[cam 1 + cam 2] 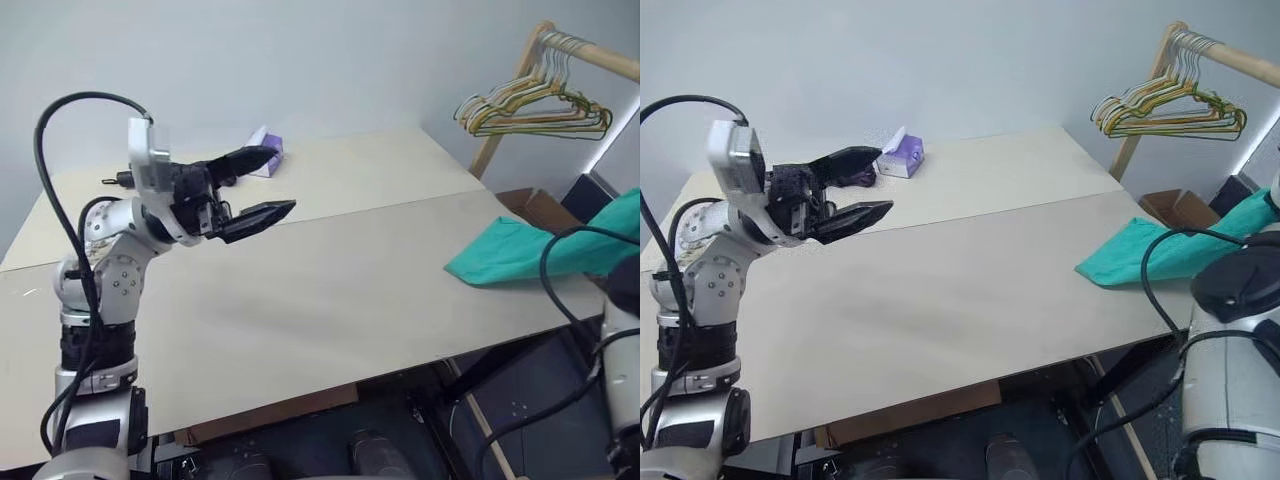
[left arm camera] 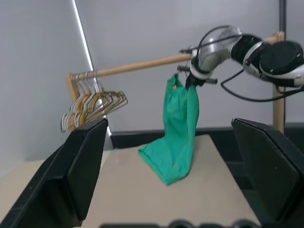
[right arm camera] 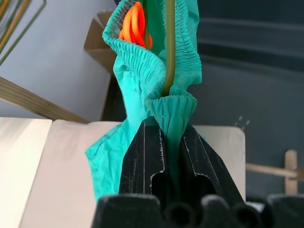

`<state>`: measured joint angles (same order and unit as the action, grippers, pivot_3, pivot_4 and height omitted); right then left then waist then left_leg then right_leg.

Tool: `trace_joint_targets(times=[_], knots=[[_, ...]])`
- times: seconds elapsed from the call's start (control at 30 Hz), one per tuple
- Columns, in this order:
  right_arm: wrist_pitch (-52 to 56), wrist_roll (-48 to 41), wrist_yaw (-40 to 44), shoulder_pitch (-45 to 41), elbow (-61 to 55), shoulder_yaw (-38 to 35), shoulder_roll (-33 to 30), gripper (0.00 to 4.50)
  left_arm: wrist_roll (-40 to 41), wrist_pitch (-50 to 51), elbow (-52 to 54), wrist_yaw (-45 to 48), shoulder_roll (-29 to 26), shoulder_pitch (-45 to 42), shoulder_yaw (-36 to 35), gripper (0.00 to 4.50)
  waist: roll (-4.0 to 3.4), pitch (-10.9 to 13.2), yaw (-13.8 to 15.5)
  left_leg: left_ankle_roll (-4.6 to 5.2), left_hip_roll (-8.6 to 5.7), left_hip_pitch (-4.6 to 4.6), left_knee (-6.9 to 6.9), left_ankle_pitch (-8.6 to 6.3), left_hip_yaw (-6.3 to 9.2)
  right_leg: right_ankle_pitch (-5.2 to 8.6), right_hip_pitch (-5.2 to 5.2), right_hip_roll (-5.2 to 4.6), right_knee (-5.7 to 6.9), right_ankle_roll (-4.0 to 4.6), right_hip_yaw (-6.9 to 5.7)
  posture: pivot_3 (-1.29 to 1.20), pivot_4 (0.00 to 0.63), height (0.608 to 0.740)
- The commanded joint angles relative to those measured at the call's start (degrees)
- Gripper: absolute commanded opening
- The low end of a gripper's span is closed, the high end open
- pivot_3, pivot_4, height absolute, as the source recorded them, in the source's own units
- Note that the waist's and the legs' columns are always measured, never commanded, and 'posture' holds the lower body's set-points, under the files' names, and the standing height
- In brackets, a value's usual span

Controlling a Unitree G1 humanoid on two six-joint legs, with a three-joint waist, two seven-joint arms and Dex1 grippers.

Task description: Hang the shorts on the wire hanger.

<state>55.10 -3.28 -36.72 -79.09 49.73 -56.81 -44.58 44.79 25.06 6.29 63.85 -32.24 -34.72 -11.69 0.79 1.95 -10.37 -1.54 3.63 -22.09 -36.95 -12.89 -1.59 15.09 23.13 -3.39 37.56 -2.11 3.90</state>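
Teal-green soft fabric shorts [image 2: 176, 137] hang long axis vertical, gathered waistband up, hem draped on beige tabletop [image 1: 300, 290] far-right edge. Thin olive wire [image 3: 169, 45] runs through waistband. Right end effector [image 3: 172, 156] clamped on waistband. Left end effector [image 1: 262, 185] wide open, empty, above tabletop.

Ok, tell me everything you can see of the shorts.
The shorts are teal-green soft fabric with a gathered elastic waistband and an orange drawstring at the top. The right gripper pinches the bunched waistband, fingers shut on it, lifting that end in front of the wooden rail. An olive-gold wire passes through the waistband folds. The cloth hangs down long and crumpled, its lower end lying on the table near the right edge. The left gripper is open, well away.
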Motion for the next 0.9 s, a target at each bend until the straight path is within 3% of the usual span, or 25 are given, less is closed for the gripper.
trace_joint_targets(times=[0.03, 0.63, 0.9], knots=[[-2.7, -3.8, -1.7, -1.3, 1.3, 0.4, -1.4, 0.07, 4.6, 0.5, 1.8, 0.2, 0.6, -0.6, -2.8, 4.50, -0.05, 0.0, -0.2, 0.00, 0.00, 0.01, 0.01, 0.00, -0.03, 0.00, 0.00, 0.00, 0.01, 0.00, 0.03, -0.10, 0.000, 0.740], [-4.3, -9.2, -5.1, 4.4, 2.1, 6.1, -0.7, 0.07, 7.5, -0.3, 2.3, 0.8, 0.8, -0.2, -2.7, 4.50, -0.13, 0.0, 0.0, 0.00, 0.00, 0.04, 0.01, 0.00, -0.04, 0.00, -0.07, 0.02, -0.05, 0.00, 0.06, -0.09, 0.000, 0.740], [-4.2, -8.4, -5.2, 6.0, 0.5, 11.0, -0.9, 2.78, 8.5, -0.5, 1.8, 1.2, 1.5, -0.6, -2.6, 4.50, -0.17, 0.0, 0.0, 0.00, -0.01, 0.05, 0.01, 0.00, -0.03, 0.00, -0.08, 0.02, -0.05, 0.00, 0.08, -0.09, 0.000, 0.740]])
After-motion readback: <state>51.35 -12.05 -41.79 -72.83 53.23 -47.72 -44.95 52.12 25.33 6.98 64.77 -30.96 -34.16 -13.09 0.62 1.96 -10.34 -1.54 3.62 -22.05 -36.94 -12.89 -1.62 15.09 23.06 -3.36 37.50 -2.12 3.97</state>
